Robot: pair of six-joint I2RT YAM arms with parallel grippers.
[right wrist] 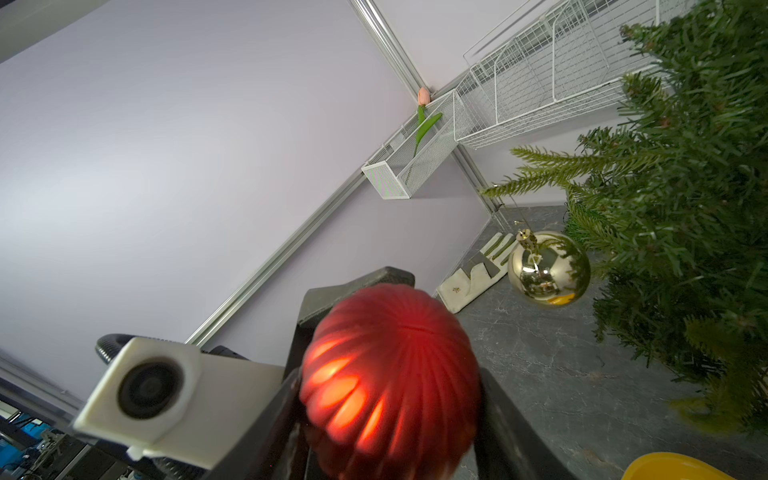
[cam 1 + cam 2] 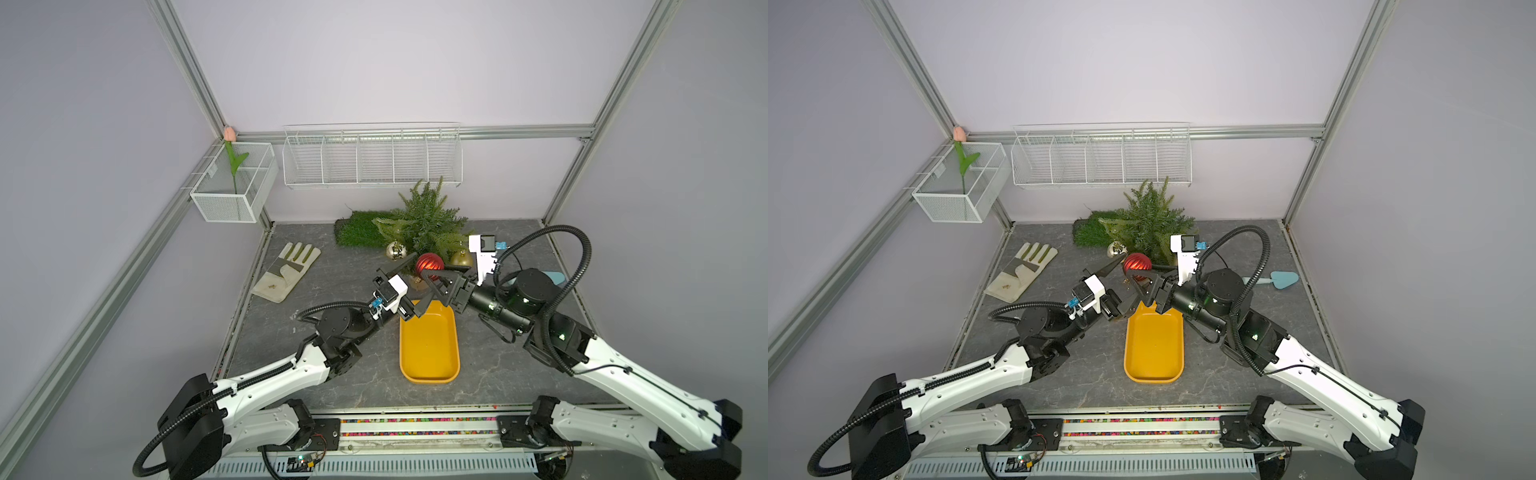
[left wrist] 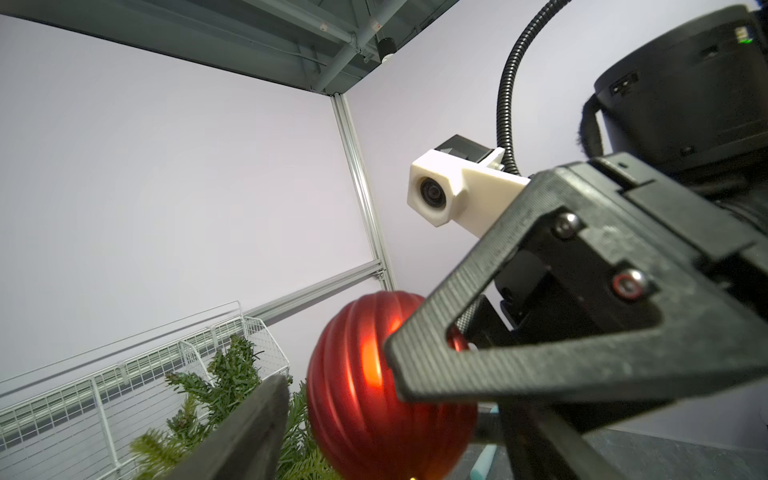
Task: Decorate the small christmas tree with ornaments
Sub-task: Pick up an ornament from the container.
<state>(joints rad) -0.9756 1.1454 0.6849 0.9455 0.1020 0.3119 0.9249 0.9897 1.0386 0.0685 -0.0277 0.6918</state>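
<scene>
Finding: the right gripper [image 2: 436, 276] is clamped on the red ornament [image 2: 429, 265] and holds it in the air just in front of the small christmas tree [image 2: 424, 220]. The left gripper [image 2: 422, 278] has its jaws spread wide beside the ball and grips nothing. No view shows me the string loop.

Recommendation: I judge this a two-handed hanging. I would find the loop first and pinch only the string with the left. I would then guide it over a bare branch, clear of the mirror gold bauble [image 2: 395, 250] and the matte gold bauble [image 2: 461, 258], and only then let the right release.
</scene>
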